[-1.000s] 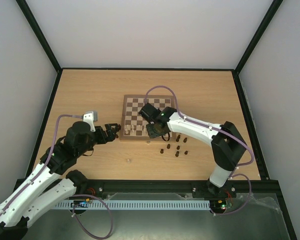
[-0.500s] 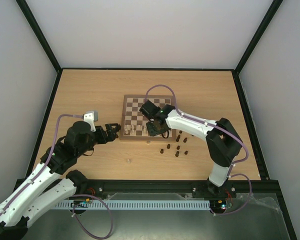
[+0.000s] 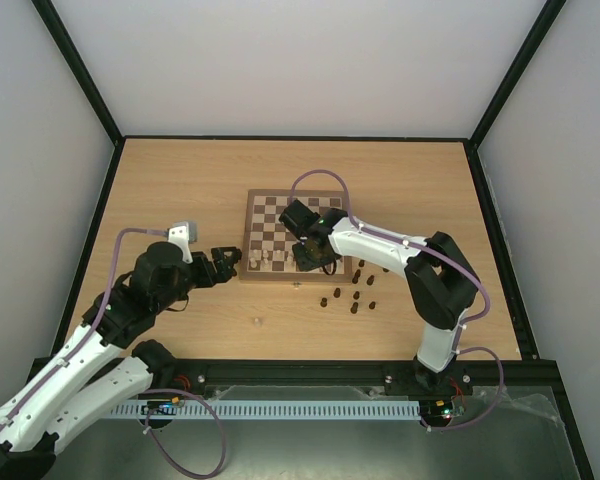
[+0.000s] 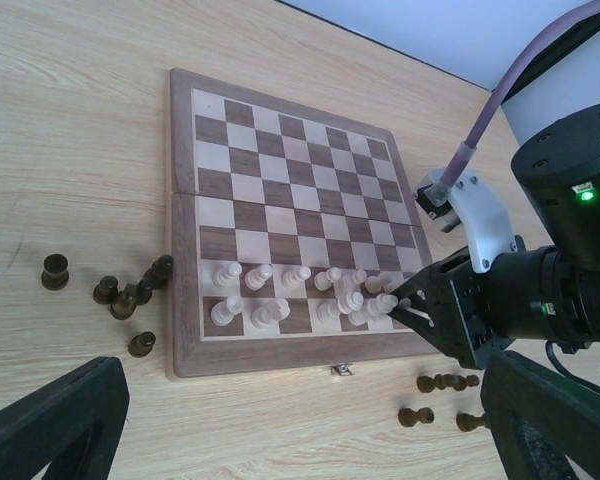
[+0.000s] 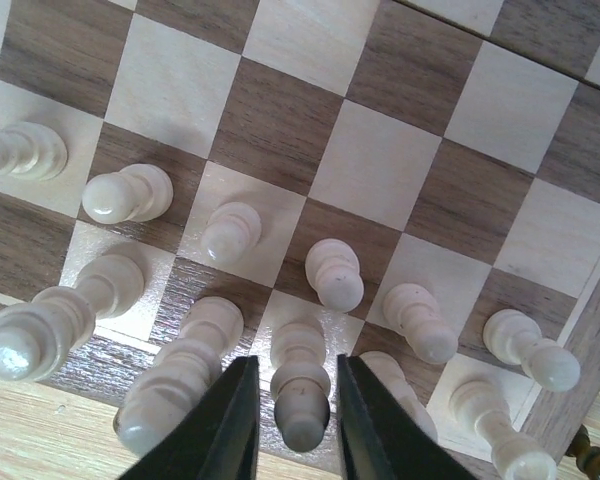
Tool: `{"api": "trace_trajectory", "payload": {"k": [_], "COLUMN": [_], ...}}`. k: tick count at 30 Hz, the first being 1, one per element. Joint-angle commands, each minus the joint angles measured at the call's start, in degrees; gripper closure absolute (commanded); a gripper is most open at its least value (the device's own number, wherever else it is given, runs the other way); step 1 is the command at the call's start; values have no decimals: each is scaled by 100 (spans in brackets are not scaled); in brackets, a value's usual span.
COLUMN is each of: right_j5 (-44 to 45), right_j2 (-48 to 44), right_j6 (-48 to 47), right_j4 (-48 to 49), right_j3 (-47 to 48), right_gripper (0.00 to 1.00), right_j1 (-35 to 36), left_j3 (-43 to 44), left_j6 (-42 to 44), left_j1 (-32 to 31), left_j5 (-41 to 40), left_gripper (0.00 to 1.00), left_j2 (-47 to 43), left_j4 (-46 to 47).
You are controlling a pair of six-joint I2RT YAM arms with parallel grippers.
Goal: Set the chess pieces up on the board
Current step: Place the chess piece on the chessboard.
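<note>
Cream-coloured pieces (image 5: 118,193) fill the right wrist view. At bottom centre the right gripper (image 5: 296,372) has its two dark fingers (image 5: 225,430) set narrow, one on either side of a single pale piece (image 5: 300,400). A thin sliver of board shows on each side of that piece, so the fingers are close around it but not pinching. It stands upright on a light square in the row nearest the board's edge, with pale neighbours packed in on both sides.

Over to the overhead: the board (image 3: 280,205) sits mid-table on the light-wood tabletop (image 3: 180,180). The right arm sweeps in from the lower right, and its gripper is down over the board's lower edge. The left gripper (image 3: 225,262) sits just off the board's lower left corner, apart from it.

From the left wrist, its own fingers (image 4: 50,425) are spread wide, one at each bottom corner of the frame. The whole board is laid out between them and above. The pale army is lined up in the two rows along the board's lower edge, and the upper rows are bare checks.

Dark-brown pieces (image 4: 55,270) stand and lie on the tabletop at the left of that frame, just beside the board's border. A few more sit at the lower right, under the right gripper. In the overhead, a scatter of them sits lower right of the board. A lone pale piece (image 3: 257,321) lies by itself below the board, well apart from everything.
</note>
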Motion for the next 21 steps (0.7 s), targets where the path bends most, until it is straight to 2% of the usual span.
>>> {"api": "trace_trajectory", "payload": {"k": [1, 5, 14, 18, 21], "right_j5": [-43, -55, -155, -458, -530], "right_j2": [-91, -334, -1416, -1730, -1731], "right_j6": [-48, -46, -4, -19, 57], "right_j4": [-193, -361, -647, -540, -432], "right_j3": [162, 251, 227, 72, -58], "right_gripper": [74, 69, 68, 68, 65], "right_j1": [-33, -37, 30, 451, 1021], "left_j3": [-79, -92, -36, 164, 492], "left_j6": [55, 40, -3, 47, 70], "left_j1": [21, 17, 21, 21, 17], "left_j5": [10, 18, -6, -141, -346], "left_gripper": [0, 1, 1, 1, 1], "left_j2": [44, 83, 140, 134, -2], "left_j4": [131, 179, 276, 144, -98]}}
